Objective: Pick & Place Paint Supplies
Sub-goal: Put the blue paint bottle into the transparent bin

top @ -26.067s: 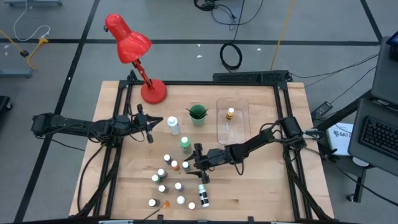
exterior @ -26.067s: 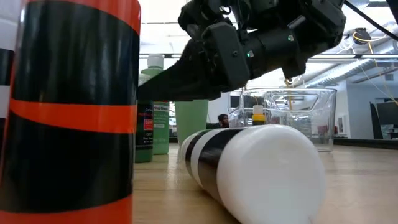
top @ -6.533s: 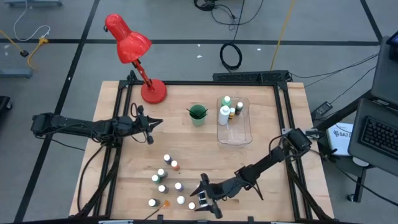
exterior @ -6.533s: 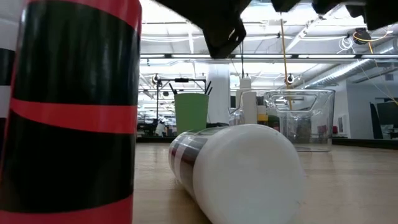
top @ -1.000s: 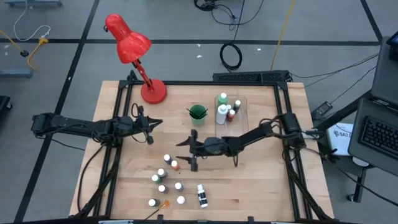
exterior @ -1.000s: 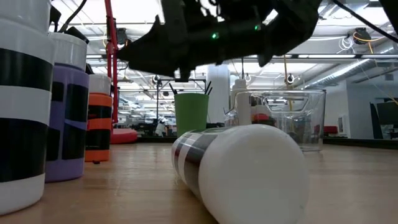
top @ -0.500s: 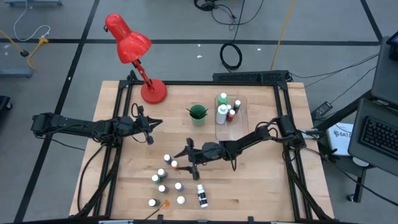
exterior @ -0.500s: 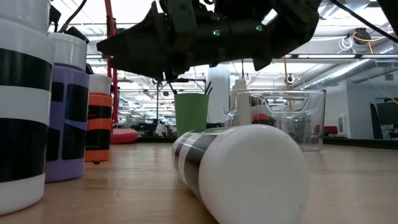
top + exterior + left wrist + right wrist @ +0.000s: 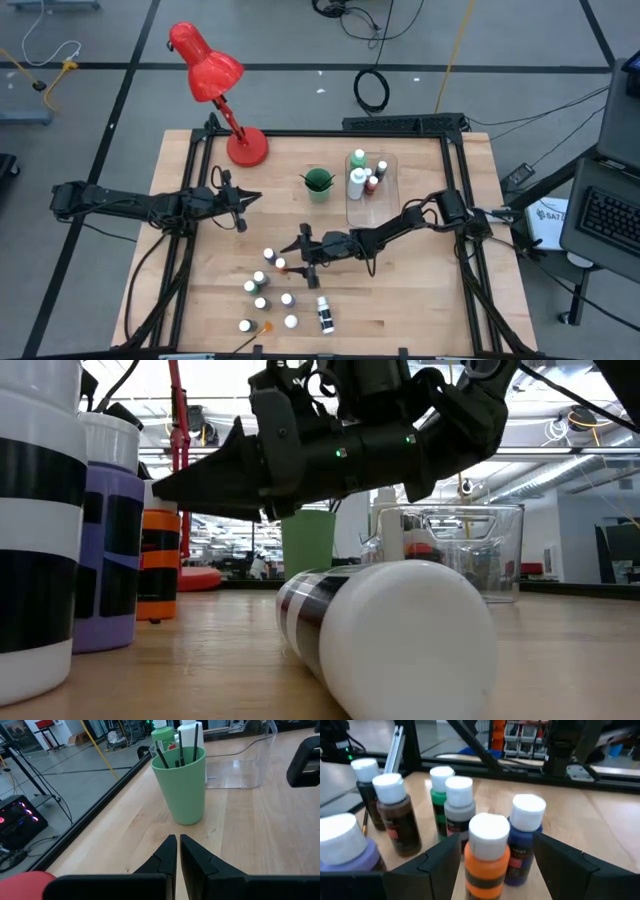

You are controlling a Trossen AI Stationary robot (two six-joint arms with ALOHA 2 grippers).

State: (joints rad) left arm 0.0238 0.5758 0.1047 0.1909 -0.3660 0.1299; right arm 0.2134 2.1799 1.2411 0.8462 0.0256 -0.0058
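Note:
Several tiny white-capped paint bottles (image 9: 262,290) stand in a cluster on the near-left part of the table. One black-and-white bottle (image 9: 324,314) lies on its side. My right gripper (image 9: 292,252) hangs open and level at the cluster's far edge. Its fingers (image 9: 435,865) stand on either side of an orange bottle (image 9: 487,852) without touching it. A blue bottle (image 9: 526,840) stands just behind the orange one. Thin dark brushes (image 9: 175,750) stick up out of the green cup (image 9: 318,183). My left gripper (image 9: 240,205) waits shut at the table's left.
A clear plastic bin (image 9: 385,205) at the far right holds taller bottles (image 9: 356,182) and small ones. A red desk lamp (image 9: 215,75) stands at the far-left corner. One brush (image 9: 262,330) lies at the near edge. Bare wood lies right of the cluster.
My right gripper has gone toward the bottle cluster at the table's near left, staying open. In the low view it now hangs over the orange bottle. Several bottles have moved into the clear bin.

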